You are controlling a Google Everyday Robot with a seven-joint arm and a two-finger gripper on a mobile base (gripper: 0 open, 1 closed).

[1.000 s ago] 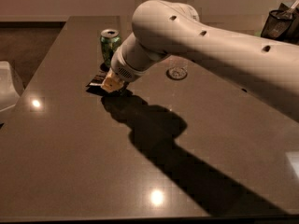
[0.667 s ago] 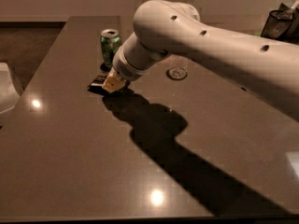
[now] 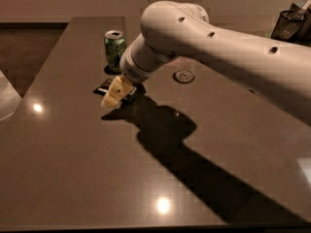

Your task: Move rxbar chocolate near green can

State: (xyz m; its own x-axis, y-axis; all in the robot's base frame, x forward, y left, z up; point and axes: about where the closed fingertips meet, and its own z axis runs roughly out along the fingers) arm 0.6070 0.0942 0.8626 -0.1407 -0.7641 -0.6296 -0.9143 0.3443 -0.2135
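Observation:
The rxbar chocolate [image 3: 104, 87] lies flat on the dark table, a black wrapper with a white patch, just in front of the green can [image 3: 114, 49]. The can stands upright a short way behind it, apart from it. My gripper [image 3: 113, 95], pale yellow at the tip of the big white arm, is right over the bar's right end and covers part of it. I cannot tell whether it touches the bar.
A clear glass or bottle [image 3: 184, 74] stands right of the can, partly behind the arm. A dark holder with utensils [image 3: 290, 25] is at the far right corner. The table's left edge [image 3: 36, 81] runs close by, with a white object [image 3: 7, 98] beyond it.
My gripper has shifted a little toward the near side, over the bar. The bar has shifted slightly to the right, and the can has not moved.

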